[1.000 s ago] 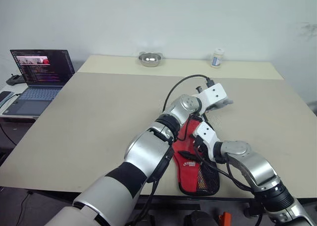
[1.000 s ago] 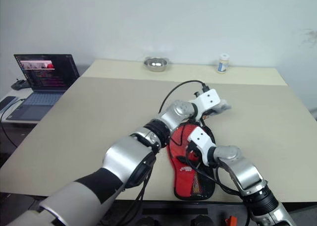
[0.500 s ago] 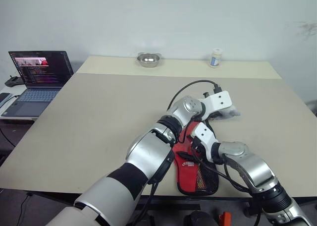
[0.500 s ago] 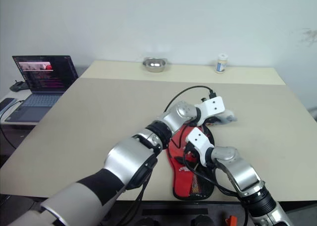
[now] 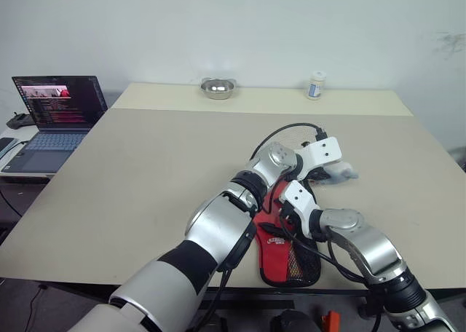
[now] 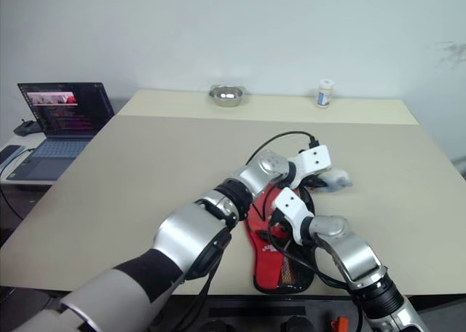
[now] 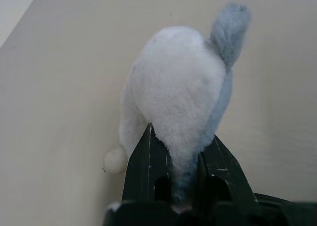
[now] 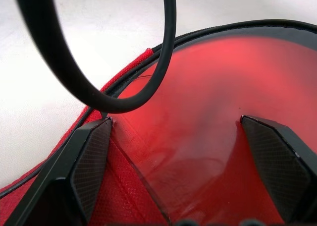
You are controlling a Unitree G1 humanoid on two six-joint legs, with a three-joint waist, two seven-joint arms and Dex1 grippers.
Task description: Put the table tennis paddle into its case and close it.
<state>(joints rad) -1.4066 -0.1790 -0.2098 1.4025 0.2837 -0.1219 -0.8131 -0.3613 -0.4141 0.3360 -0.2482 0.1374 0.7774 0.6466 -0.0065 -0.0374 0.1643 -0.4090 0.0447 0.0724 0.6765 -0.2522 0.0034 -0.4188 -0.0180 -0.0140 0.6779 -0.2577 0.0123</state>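
The case [image 5: 290,244] lies flat on the beige table [image 5: 160,164], close to the table's near edge, its red panel with white logo and mesh side facing up and its black piping running round the outline. The red face of the table tennis paddle [image 8: 218,107] shows through the clear panel of the case in the right wrist view, so the paddle sits inside the case. The right gripper [image 8: 190,156] is just over the round end of the case, its two black fingers [image 8: 86,161] spread wide to either side of the red panel and closed on nothing; a black cable [image 8: 104,82] loops across in front of them. The left gripper [image 7: 181,174] is beyond the far end of the case, reaching across toward the right, and its jaws are pressed together on the bottom of a small white and grey plush toy [image 7: 183,97], which sticks out past the fingers just above the table top. Well away from the case, at the far edge of the table, stand a metal bowl [image 5: 217,87] and a small white bottle [image 5: 315,85]. Off the table's left side, farther from the case, an open laptop [image 5: 51,113] sits on a lower surface.
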